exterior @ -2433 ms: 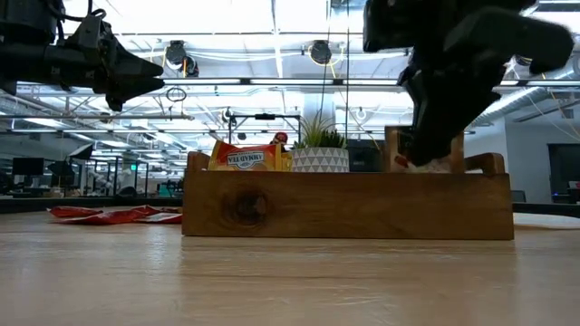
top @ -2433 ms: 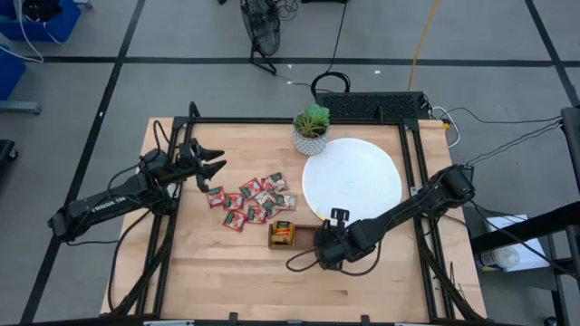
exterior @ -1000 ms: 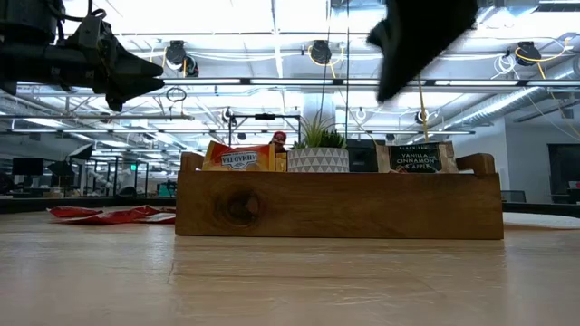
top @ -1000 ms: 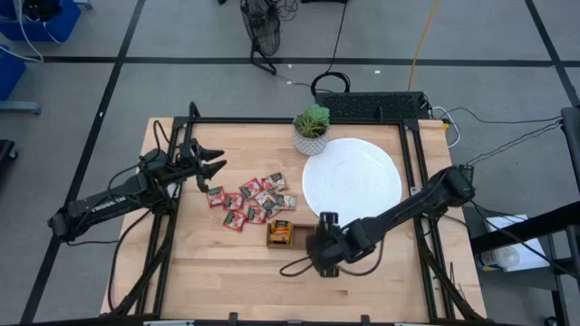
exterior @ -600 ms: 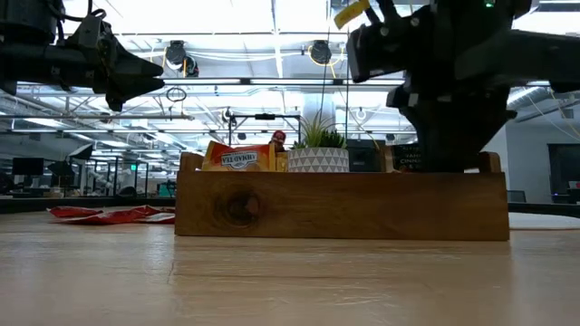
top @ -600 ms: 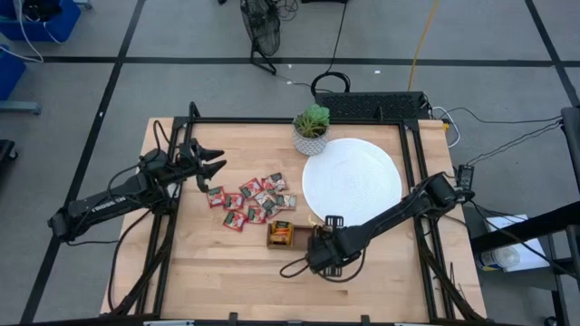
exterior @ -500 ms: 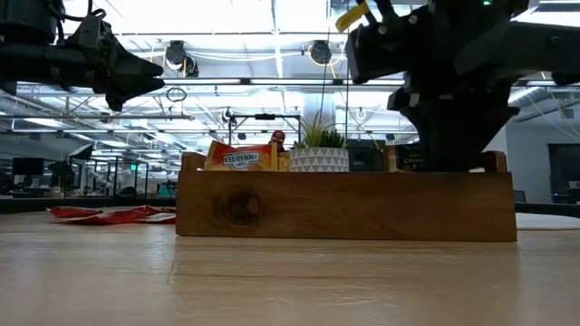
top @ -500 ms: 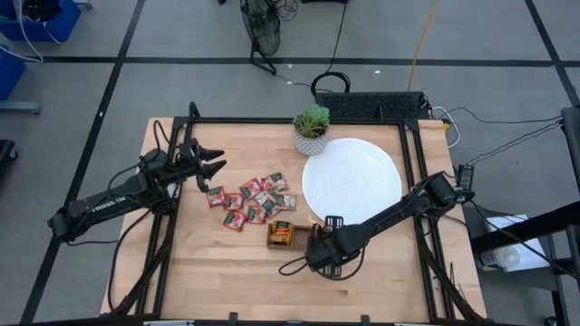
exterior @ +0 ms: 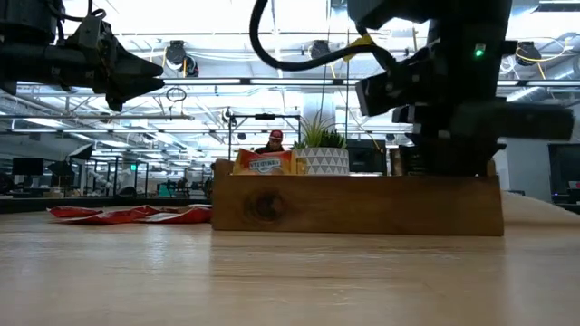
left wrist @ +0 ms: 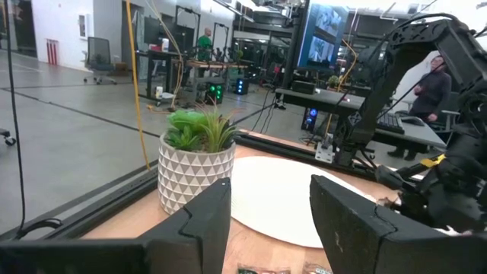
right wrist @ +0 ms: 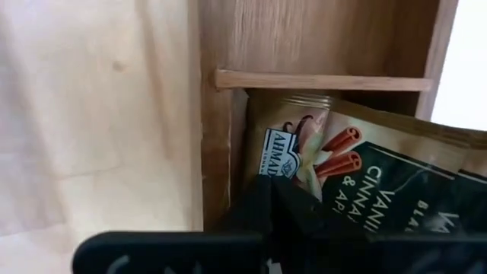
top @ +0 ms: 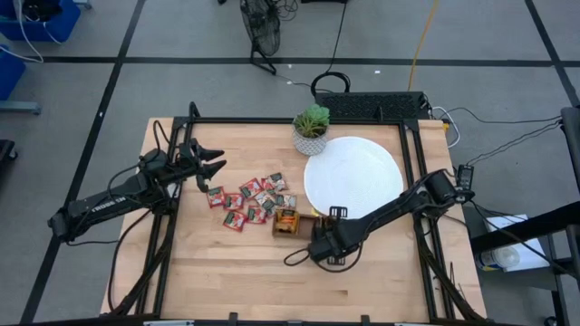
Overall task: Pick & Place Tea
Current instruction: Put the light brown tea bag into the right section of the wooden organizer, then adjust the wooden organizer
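Pincer on our right arm [top: 324, 246], pressed together and holding nothing, sits low at centre frame against the wooden tray [top: 297, 224], where a dark cinnamon sachet [right wrist: 384, 194] stands in a compartment. Since a second ago, that tray has slid up and right toward the white disc [top: 353, 177], so we judge we are nudging it, not picking. Most tea sachets [top: 251, 202] lie loose on the surface left of the tray; our left pincer [top: 210, 163] hovers spread, empty, upper left.
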`<state>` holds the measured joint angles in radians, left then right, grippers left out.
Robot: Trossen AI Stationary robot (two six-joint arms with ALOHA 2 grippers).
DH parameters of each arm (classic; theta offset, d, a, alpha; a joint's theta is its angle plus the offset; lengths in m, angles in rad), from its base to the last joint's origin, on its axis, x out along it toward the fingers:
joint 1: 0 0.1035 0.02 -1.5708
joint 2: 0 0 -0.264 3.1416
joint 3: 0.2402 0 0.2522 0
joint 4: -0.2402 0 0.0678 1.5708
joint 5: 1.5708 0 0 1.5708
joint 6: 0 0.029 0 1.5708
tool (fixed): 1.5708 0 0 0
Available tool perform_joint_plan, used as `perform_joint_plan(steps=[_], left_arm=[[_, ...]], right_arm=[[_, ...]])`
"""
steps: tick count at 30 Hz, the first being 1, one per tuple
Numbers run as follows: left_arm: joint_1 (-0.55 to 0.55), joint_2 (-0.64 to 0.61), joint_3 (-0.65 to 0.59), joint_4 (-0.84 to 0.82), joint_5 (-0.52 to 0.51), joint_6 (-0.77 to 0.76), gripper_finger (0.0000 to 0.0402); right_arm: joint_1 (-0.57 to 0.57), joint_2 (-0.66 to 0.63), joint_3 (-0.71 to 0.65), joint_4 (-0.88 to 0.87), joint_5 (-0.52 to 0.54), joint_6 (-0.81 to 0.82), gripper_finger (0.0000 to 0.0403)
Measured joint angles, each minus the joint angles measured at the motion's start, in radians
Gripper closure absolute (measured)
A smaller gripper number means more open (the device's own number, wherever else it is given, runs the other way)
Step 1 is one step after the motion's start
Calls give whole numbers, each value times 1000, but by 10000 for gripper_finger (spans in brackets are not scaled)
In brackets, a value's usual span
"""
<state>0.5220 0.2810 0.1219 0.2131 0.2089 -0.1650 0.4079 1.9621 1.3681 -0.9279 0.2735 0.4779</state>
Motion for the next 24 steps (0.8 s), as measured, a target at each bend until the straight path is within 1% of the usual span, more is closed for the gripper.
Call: perform_joint_plan(steps=[10,16,24], left_arm=[[0,0,0,0,0,0,220],[0,0,0,0,0,0,220],[0,0,0,-1,0,0,220]], right_arm=[[41,4,9,14,195,-42,403],[45,-3,9,27,198,-45,403],[45,-61,45,41,214,-47,403]])
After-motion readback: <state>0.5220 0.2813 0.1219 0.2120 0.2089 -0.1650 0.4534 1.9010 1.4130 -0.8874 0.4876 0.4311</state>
